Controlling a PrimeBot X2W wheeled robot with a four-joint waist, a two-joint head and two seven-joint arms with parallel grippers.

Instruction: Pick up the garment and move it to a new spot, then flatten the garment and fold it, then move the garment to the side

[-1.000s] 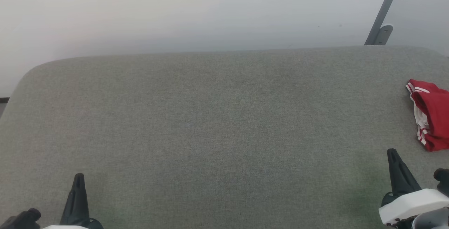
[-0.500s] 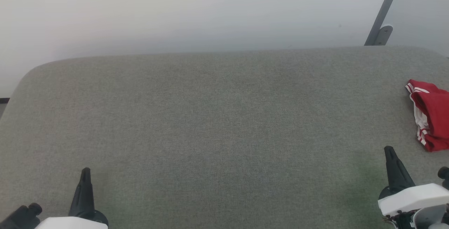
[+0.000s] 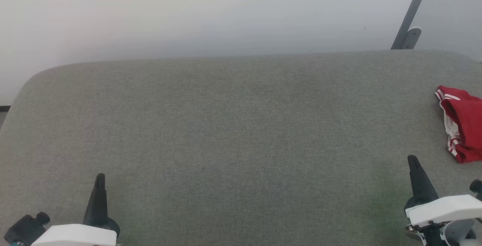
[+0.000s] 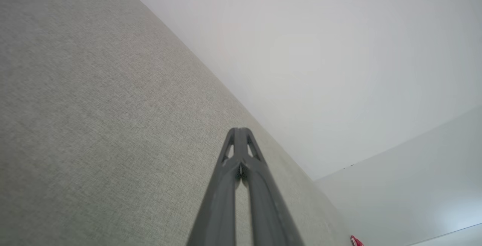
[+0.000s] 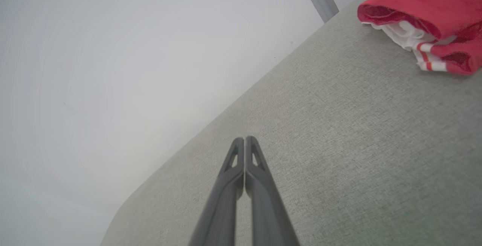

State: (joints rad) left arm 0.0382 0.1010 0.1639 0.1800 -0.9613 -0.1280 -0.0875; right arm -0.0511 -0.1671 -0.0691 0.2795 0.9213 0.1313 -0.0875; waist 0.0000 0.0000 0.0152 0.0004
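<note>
Both end effectors, left end effector (image 3: 99,178) and right end effector (image 3: 412,160), sit closed and empty over the grey worktop (image 3: 233,133), and we judge the garment (image 3: 462,123), bunched at its right edge, needs the right's fingers spread before grasping.

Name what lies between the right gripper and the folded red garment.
Nothing: only bare grey table separates the right gripper from the garment, as the head and right wrist views show.

Both arms end in glossy white wrist housings, the left gripper (image 3: 99,180) and right gripper (image 3: 412,162) each carrying long, tapered matte-black fingers (image 5: 251,152) with triangular cut-outs near the tips, and black knobbed fittings beside.
</note>
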